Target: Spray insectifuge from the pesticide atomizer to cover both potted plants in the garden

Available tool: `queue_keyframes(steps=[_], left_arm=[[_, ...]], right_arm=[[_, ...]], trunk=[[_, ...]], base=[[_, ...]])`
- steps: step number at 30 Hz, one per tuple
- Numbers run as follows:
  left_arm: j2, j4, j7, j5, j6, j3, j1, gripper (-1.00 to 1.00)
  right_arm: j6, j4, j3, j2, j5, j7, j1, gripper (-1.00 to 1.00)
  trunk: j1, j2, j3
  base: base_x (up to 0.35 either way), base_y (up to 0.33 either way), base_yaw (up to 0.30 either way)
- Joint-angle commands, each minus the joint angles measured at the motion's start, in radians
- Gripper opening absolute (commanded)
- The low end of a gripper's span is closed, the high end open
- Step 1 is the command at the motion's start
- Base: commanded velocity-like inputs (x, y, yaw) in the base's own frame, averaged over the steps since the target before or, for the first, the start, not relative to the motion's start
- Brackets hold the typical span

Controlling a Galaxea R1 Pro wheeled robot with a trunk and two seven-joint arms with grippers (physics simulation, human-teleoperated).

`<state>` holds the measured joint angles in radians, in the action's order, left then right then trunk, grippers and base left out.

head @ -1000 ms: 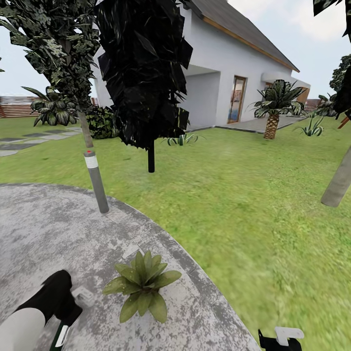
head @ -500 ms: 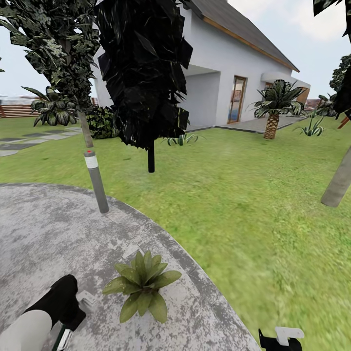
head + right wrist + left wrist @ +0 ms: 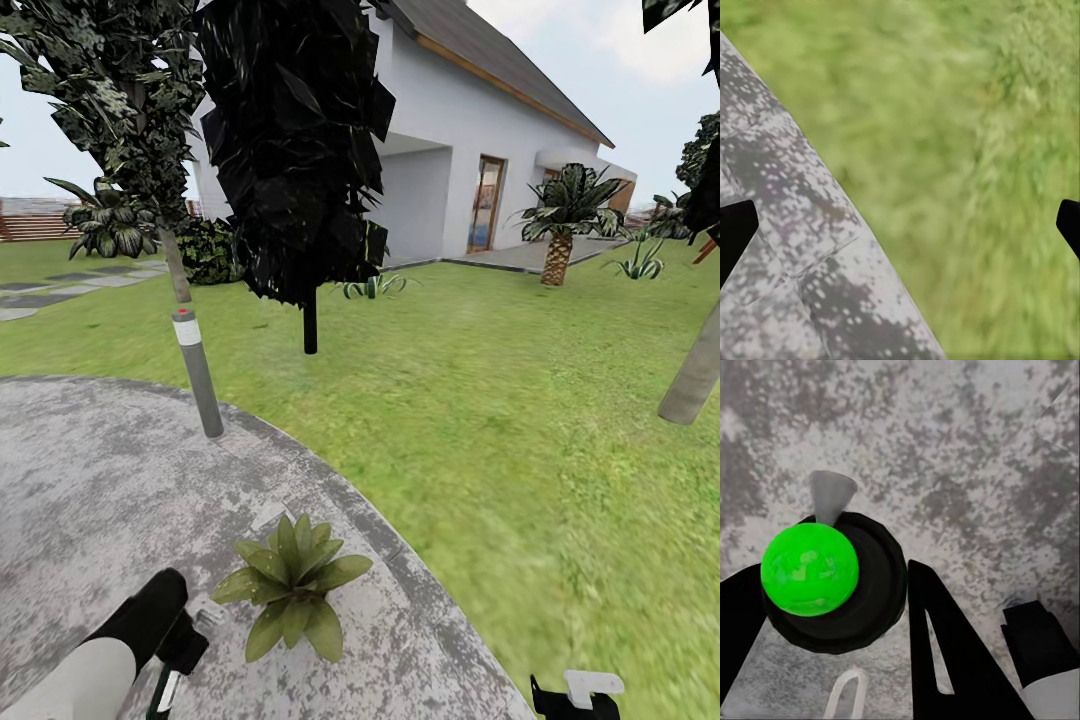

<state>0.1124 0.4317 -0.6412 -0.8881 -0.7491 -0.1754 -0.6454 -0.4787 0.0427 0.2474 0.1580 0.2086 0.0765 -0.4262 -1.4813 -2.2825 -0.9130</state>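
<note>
The lawn [image 3: 480, 400] spreads wide ahead of me up to the white house [image 3: 480, 150], with dark trees [image 3: 290, 150] standing over it and a palm [image 3: 565, 215] by the porch. Nearer, the grey paved circle [image 3: 90, 480] curves under my arms, a bollard light [image 3: 197, 372] upright at its edge. 1 potted plant [image 3: 292, 583] sits on the paving just beside my left gripper [image 3: 185, 650]. My left fingers [image 3: 945, 660] are closed around the pesticide atomizer [image 3: 832, 585], its pale nozzle pointing out over the paving and a bright green ball showing on its top. My right gripper [image 3: 575, 695] hangs low over the line where paving meets grass; its 2 fingertips [image 3: 735, 229] stand wide apart, holding nothing.
</note>
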Motion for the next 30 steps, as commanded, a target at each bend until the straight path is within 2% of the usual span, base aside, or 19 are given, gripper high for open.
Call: queue_keyframes(steps=[1, 3, 5, 6, 8, 9, 12, 14, 16, 24, 30], left_arm=[[-0.001, -0.005, 0.008, -0.003, -0.002, -0.007, 0.0, -1.0], [-0.001, -0.011, 0.023, 0.02, -0.002, -0.007, 0.0, -1.0], [-0.001, -0.009, 0.035, 0.092, 0.0, -0.007, 0.02, -1.0], [0.0, -0.007, 0.046, 0.118, 0.003, -0.006, 0.027, -1.0], [0.001, -0.01, 0.113, 0.171, 0.038, -0.006, 0.038, -1.0], [0.0, -0.013, 0.143, 0.18, 0.047, -0.006, 0.039, -1.0], [0.0, -0.016, 0.178, 0.191, 0.056, -0.006, 0.041, -1.0], [-0.001, -0.016, 0.184, 0.215, 0.057, -0.007, 0.041, -1.0], [0.0, -0.016, 0.185, 0.224, 0.058, -0.006, 0.041, -1.0], [0.005, -0.014, 0.186, 0.228, 0.059, -0.006, 0.041, -1.0], [0.003, -0.014, 0.186, 0.228, 0.062, -0.005, 0.041, -1.0]], right_arm=[[-0.003, -0.001, 0.006, 0.0, 0.011, 0.005, -0.001, 1.0], [-0.003, -0.001, 0.005, 0.0, 0.011, 0.005, -0.001, 1.0], [-0.003, -0.001, 0.005, 0.0, 0.011, 0.005, 0.0, 1.0], [-0.003, -0.001, 0.005, 0.0, 0.011, 0.005, -0.001, 1.0], [-0.003, -0.001, 0.005, 0.0, 0.011, 0.005, -0.001, 1.0], [-0.003, -0.001, 0.005, 0.0, 0.011, 0.005, -0.001, 1.0], [-0.003, -0.001, 0.006, 0.0, 0.011, 0.005, -0.001, 1.0], [-0.003, -0.001, 0.006, 0.001, 0.01, 0.006, 0.0, 1.0], [-0.003, -0.001, 0.006, 0.001, 0.01, 0.006, 0.0, 1.0], [-0.004, 0.0, 0.006, 0.002, 0.009, 0.006, 0.0, 1.0], [-0.004, 0.0, 0.006, 0.002, 0.009, 0.006, 0.0, 1.0]], trunk=[[0.0, 0.0, -0.001], [0.0, 0.0, -0.001], [0.0, 0.0, -0.001], [0.0, 0.0, -0.001], [0.0, 0.0, -0.001], [0.0, 0.0, -0.001], [0.0, 0.0, -0.001], [0.0, 0.0, -0.001], [0.0, 0.0, -0.001], [0.0, 0.0, -0.001], [0.0, 0.0, -0.001]], base=[[0.0, 0.0, 0.0], [0.0, 0.0, 0.0], [0.0, 0.0, 0.0], [0.0, 0.0, 0.0], [0.0, 0.0, 0.0], [0.0, 0.0, 0.0], [0.0, 0.0, 0.0], [0.0, 0.0, 0.0], [0.0, 0.0, 0.0], [-0.043, -0.026, 0.006], [-0.231, -0.16, 0.221]])
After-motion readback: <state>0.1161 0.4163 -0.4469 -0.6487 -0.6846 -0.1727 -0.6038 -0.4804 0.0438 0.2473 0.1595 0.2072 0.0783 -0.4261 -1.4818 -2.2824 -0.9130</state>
